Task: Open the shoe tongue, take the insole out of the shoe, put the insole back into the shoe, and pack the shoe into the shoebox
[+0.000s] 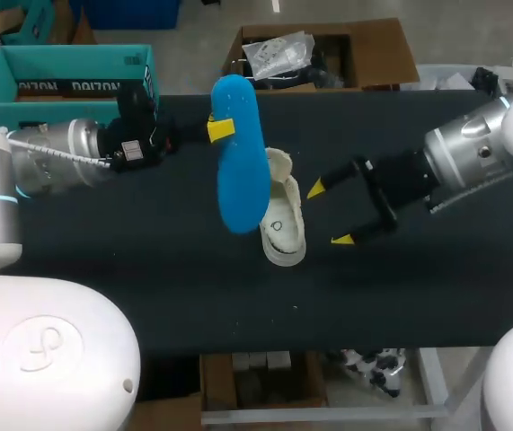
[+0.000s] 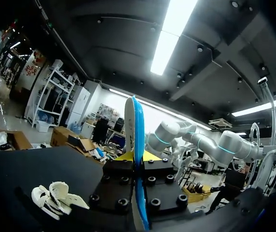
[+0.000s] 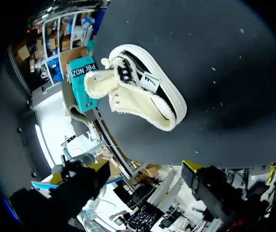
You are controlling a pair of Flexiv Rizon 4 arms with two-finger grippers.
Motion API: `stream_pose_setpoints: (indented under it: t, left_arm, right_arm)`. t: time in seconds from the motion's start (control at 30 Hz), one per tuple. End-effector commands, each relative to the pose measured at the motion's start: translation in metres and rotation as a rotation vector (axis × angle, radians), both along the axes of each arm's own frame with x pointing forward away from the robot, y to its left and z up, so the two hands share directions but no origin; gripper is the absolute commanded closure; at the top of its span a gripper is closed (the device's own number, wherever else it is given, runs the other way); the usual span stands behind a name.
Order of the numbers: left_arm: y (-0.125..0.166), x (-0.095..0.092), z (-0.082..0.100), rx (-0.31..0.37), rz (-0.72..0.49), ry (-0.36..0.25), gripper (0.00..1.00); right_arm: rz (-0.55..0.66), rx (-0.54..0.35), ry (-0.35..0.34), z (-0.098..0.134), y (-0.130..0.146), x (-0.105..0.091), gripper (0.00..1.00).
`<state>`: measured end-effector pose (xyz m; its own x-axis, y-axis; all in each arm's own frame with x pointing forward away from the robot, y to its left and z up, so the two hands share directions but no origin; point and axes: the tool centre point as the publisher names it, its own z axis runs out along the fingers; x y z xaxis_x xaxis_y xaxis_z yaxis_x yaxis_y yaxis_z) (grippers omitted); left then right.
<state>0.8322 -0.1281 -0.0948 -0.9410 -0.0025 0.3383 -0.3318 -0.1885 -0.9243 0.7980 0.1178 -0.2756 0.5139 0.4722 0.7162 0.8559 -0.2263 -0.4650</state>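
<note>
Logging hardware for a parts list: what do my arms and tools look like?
The left arm and right arm are silver cylinders with white rounded housings and thin cyan rings. The left tool and right tool are black, with yellow fingertips.

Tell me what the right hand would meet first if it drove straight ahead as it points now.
Most likely the shoe, directly ahead of the open right hand; height is hard to judge.

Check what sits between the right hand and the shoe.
Nothing but bare black tabletop, as the head view shows: the open right hand stands clear of the shoe. The blue insole is on the shoe's other side.
</note>
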Motion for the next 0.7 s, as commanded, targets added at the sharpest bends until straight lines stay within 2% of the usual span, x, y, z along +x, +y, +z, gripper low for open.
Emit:
stream_pose_setpoints:
  t: [0.03, 0.4, 0.43, 0.47, 0.5, 0.6, 0.63, 0.7]
  left_arm:
    - [-0.001, 0.000, -0.001, -0.002, 0.001, 0.001, 1.00]
    - [-0.001, 0.000, -0.001, -0.002, 0.001, 0.001, 1.00]
    - [-0.001, 0.000, -0.001, -0.002, 0.001, 0.001, 1.00]
    - [-0.001, 0.000, -0.001, -0.002, 0.001, 0.001, 1.00]
    - [-0.001, 0.000, -0.001, -0.002, 0.001, 0.001, 1.00]
    - [-0.001, 0.000, -0.001, -0.002, 0.001, 0.001, 1.00]
    - [-0.001, 0.000, -0.001, -0.002, 0.001, 0.001, 1.00]
    - [-0.001, 0.000, -0.001, -0.002, 0.001, 0.001, 1.00]
  right_arm:
    - [-0.109, 0.002, 0.285, 0.002, -0.005, 0.000, 0.00]
    - [-0.109, 0.002, 0.285, 0.002, -0.005, 0.000, 0.00]
    - [-0.071, 0.054, 0.338, 0.004, -0.001, 0.009, 0.00]
    - [-0.085, 0.050, 0.389, 0.007, 0.003, 0.013, 0.00]
    - [-0.114, 0.051, 0.401, 0.010, 0.003, 0.016, 0.00]
    - [-0.180, 0.170, 0.565, 0.012, 0.001, 0.019, 0.00]
    - [-0.192, 0.197, 0.640, 0.011, 0.000, 0.018, 0.00]
    - [-0.257, 0.176, 0.727, 0.009, 0.000, 0.014, 0.00]
